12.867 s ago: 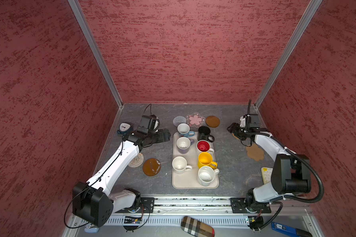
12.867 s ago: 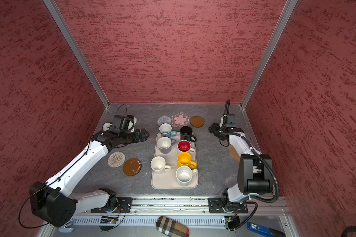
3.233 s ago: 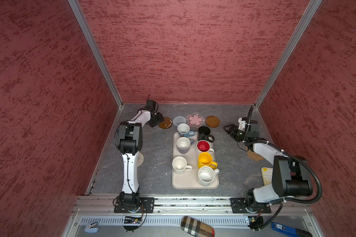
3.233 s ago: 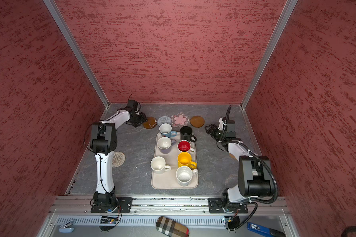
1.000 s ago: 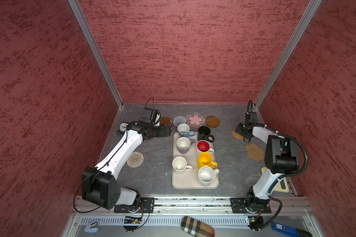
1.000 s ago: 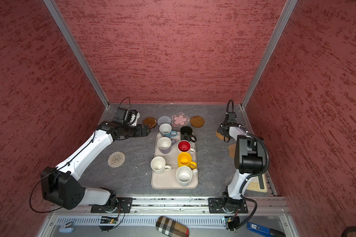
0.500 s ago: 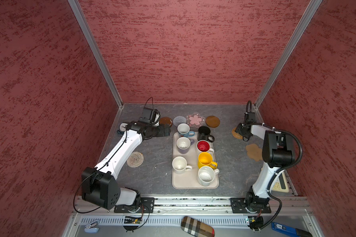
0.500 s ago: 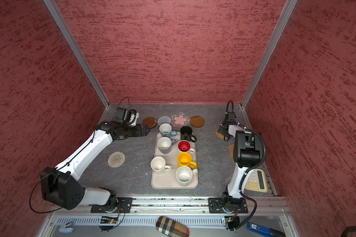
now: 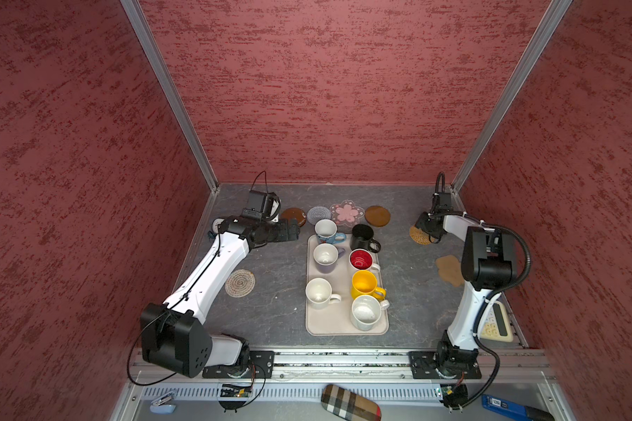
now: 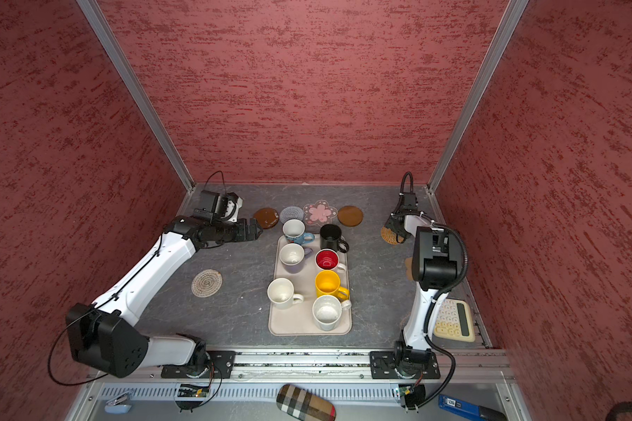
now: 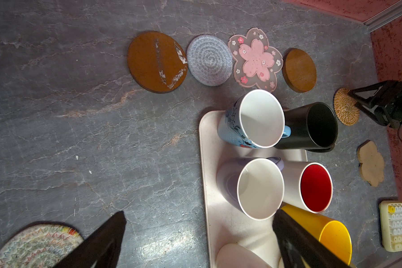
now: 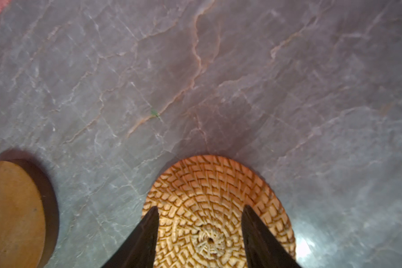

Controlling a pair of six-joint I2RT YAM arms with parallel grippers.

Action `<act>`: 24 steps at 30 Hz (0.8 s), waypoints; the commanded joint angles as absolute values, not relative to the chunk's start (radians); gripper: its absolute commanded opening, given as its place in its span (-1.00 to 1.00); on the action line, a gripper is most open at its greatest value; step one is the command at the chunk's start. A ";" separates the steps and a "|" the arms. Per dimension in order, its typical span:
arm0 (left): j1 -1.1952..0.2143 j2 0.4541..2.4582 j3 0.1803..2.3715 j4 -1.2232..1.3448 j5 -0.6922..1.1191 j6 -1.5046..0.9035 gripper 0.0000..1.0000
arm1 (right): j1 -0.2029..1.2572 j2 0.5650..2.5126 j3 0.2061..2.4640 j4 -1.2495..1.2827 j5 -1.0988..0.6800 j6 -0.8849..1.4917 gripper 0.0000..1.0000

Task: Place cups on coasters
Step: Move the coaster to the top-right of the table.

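Note:
Seven cups stand on the beige tray (image 9: 343, 330), among them a black one (image 9: 362, 235), a yellow one (image 9: 364, 283) and a blue-based one (image 11: 253, 118). Along the back lie a brown coaster (image 9: 293, 215), a grey spiral (image 9: 318, 214), a pink flower (image 9: 347, 212) and a second brown disc (image 9: 377, 215). My left gripper (image 9: 296, 233) (image 11: 199, 213) hangs open above the table just left of the tray. At the back right, my right gripper (image 9: 425, 233) (image 12: 200, 208) stands open low over the wicker coaster (image 12: 214, 199); whether it touches, I cannot tell.
A tan scalloped coaster (image 9: 449, 269) lies beside the right arm. A pale spiral coaster (image 9: 239, 283) lies by the left forearm. A cream calculator (image 10: 453, 320) sits at the front right corner. Red walls close in three sides.
The right arm's elbow has swung slightly inward while its gripper stays over the wicker coaster. The left arm has barely moved.

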State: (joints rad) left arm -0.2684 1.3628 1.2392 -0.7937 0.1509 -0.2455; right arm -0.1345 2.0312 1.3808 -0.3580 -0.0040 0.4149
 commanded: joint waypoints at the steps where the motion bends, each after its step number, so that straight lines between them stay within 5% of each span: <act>1: -0.258 1.348 1.239 -0.796 0.155 -0.230 0.99 | -0.131 2.012 1.417 -0.392 -0.011 0.416 0.19; 9: -0.271 1.333 1.232 -0.798 0.120 -0.218 0.99 | -0.131 1.954 1.401 -0.465 0.009 0.365 0.40; 24: -0.276 1.321 1.232 -0.803 0.107 -0.215 0.99 | -0.112 1.961 1.349 -0.483 0.057 0.347 0.27</act>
State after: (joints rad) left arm -0.2714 1.3529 1.2392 -0.7937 0.1207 -0.2295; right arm -0.1238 1.9636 1.3640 -0.4625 0.0132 0.3618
